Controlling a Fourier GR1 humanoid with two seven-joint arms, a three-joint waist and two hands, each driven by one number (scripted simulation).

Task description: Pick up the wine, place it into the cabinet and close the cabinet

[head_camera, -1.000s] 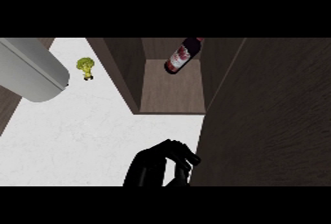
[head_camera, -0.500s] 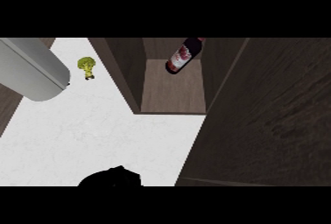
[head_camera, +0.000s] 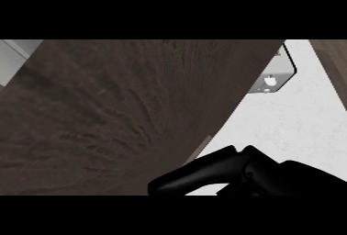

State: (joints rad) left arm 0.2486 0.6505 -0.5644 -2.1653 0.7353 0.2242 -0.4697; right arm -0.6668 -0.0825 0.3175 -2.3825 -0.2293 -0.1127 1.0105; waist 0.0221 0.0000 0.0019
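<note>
Where half a second ago I saw the open cabinet with the wine inside, a dark wooden cabinet door (head_camera: 122, 114) now fills my view. Wine: hidden. My right hand (head_camera: 237, 174): fingers curled, touching the door's lower edge.

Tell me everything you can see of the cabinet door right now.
The cabinet door is a flat panel of dark brown wood grain that fills most of the head view, from the top left down to the bottom. Its paler edge slants from upper right to lower middle. No handle shows. It hides whatever lies behind it, so the wine cannot be seen. A black hand with curled fingers sits at the door's lower edge; contact looks likely but is not certain. White counter lies to the right.
</note>
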